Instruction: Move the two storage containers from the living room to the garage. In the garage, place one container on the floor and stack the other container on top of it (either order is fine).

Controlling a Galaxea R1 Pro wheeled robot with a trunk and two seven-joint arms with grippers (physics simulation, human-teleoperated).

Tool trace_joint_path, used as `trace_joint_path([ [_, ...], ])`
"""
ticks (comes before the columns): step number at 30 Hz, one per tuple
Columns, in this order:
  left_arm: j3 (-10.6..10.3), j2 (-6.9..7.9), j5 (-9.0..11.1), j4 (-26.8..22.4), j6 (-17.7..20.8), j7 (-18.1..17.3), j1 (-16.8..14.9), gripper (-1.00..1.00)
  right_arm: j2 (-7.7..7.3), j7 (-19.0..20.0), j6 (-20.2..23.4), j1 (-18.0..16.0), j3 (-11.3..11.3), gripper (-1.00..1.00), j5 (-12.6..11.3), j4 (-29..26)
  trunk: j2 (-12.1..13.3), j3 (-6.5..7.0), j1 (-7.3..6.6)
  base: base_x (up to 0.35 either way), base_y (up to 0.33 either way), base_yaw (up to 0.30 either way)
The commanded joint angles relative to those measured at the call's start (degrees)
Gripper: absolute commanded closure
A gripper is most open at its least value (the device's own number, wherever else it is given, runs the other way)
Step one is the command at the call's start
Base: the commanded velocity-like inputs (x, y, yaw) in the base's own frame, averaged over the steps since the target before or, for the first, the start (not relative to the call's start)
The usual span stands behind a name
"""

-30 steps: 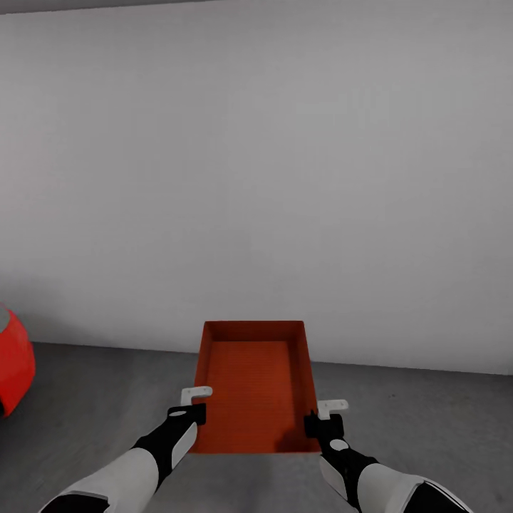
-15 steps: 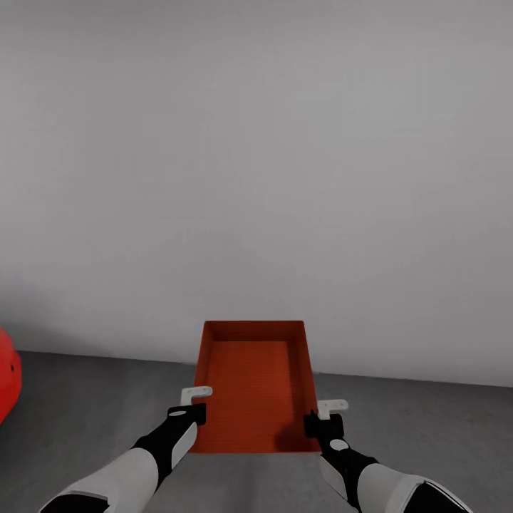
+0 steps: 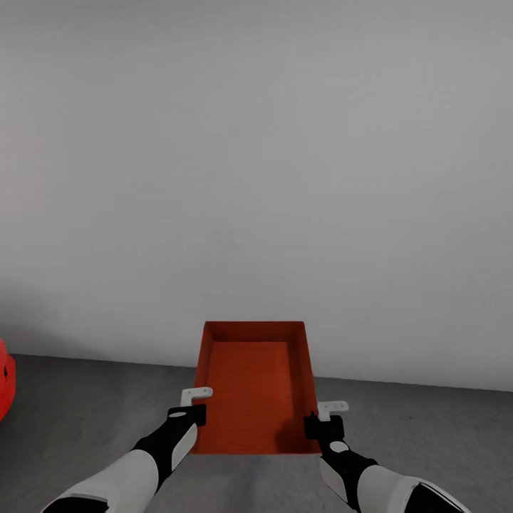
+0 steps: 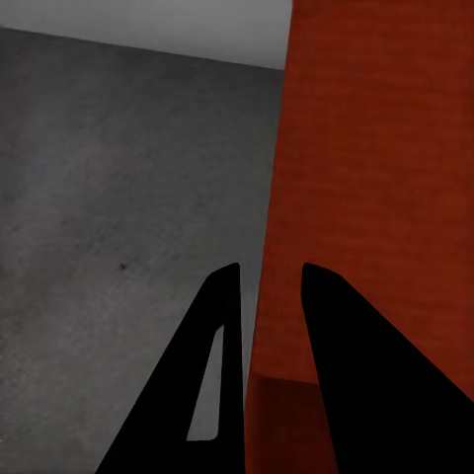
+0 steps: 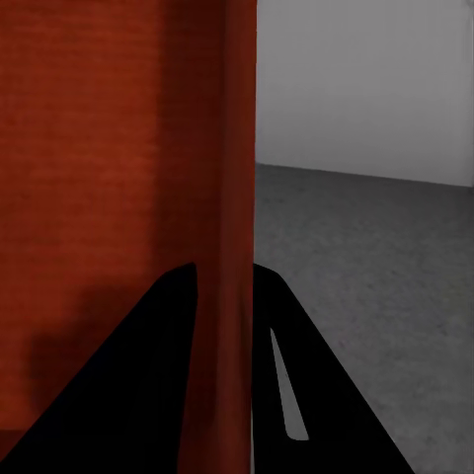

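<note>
Here the left pincer [image 3: 189, 413] is clenched on the left long wall of the orange-red rectangular lidless storage container [image 3: 254, 390], near its close corner; in the left wrist view its two black fingers [image 4: 212, 385] straddle that thin wall, one outside, one inside. The right pincer [image 3: 322, 426] grasps the opposite long wall the same way, and the right wrist view shows the wall running up between its dark fingers [image 5: 158, 395], with the ribbed bottom of the container [image 5: 99, 148] beyond the inner one. Held between both arms, the container sits at lower centre of the head view, level, open side up, its far end toward the plain pale grey wall [image 3: 256, 164]. Below it spreads the dark grey speckled concrete floor [image 3: 427, 427], which meets the wall along a line across the lower part of the frame. At the left edge, low down, a sliver of a rounded bright red car body [image 3: 4, 388] shows.
</note>
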Motion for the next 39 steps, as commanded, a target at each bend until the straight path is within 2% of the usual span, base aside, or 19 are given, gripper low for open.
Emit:
trace_joint_path([
  [1,-0.8,-0.01,0.9,-0.1,0.3,0.5,0.0,1.00,0.05,-0.1,0.1,0.0,0.1,1.00,0.0,-0.1,-0.1,-0.08,0.01,0.000,0.000,0.000],
  [5,-0.6,-0.02,0.7,-0.1,0.3,0.5,0.0,1.00,0.04,-0.2,0.0,0.0,1.2,1.00,-1.0,-0.1,-0.1,-0.08,0.01,0.000,0.000,0.000],
  [9,-0.6,-0.02,0.8,-0.1,0.3,0.5,0.0,1.00,0.03,-0.3,0.1,0.0,1.3,1.00,-0.9,-0.1,-0.1,-0.25,0.01,0.000,0.000,0.006],
  [16,-1.2,-0.09,1.7,-0.1,0.3,0.6,0.0,1.00,0.04,-0.3,0.4,0.0,0.1,1.00,0.4,-0.1,-0.1,-0.83,0.01,0.000,0.000,0.054],
  [22,-1.7,-0.11,2.2,-0.1,0.3,0.6,0.0,1.00,0.01,-0.3,0.4,0.0,-1.8,1.00,2.4,-0.1,-0.1,-1.37,0.01,0.000,0.000,0.019],
  [23,-2.0,-0.11,2.4,-0.1,0.3,0.6,0.0,1.00,-0.01,-0.3,0.4,0.0,-8.2,1.00,6.5,-0.1,-0.1,-1.47,0.01,0.000,0.000,-0.002],
  [30,-2.0,-0.11,2.4,-0.1,0.3,0.6,0.0,1.00,-0.05,-0.3,0.4,0.0,-8.2,1.00,4.0,-0.1,-0.1,-2.10,0.01,0.000,0.000,-0.088],
  [39,-2.0,-0.11,2.4,-0.1,0.3,0.6,0.0,1.00,-0.05,-0.3,0.4,0.0,-8.2,1.00,3.9,-0.1,-0.1,-2.87,0.01,0.000,0.000,-0.156],
])
